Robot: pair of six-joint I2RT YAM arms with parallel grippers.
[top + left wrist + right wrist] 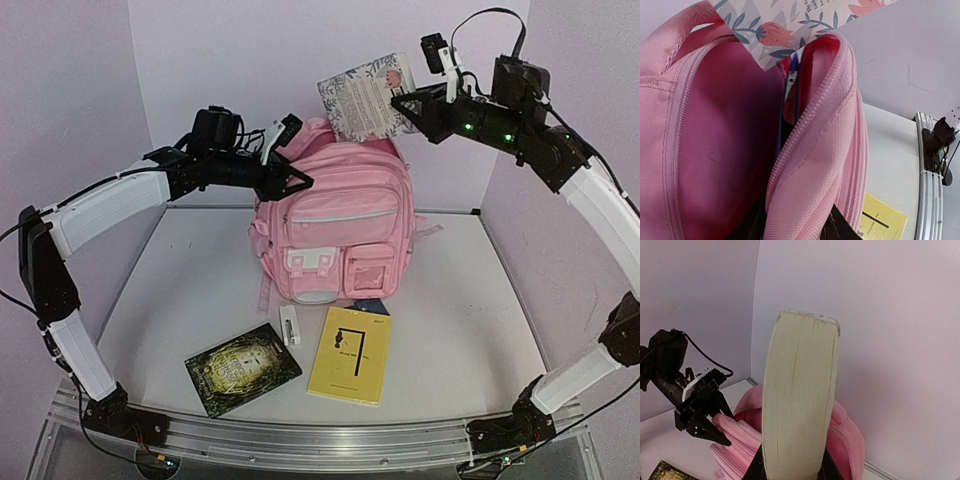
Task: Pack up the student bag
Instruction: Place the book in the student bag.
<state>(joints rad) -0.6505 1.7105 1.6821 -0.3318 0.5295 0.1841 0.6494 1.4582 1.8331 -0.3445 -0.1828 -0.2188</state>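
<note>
Pink student bag (340,235) open; left claw (295,180) pinches it, right claw (405,100) grips book (360,95).

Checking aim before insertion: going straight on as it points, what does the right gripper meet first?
Probably the open pink backpack, touched first by the floral book the right gripper holds; depth unclear.

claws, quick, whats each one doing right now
left claw: closed on the student bag's open top edge.
right claw: closed on the floral book, above the bag.
</note>
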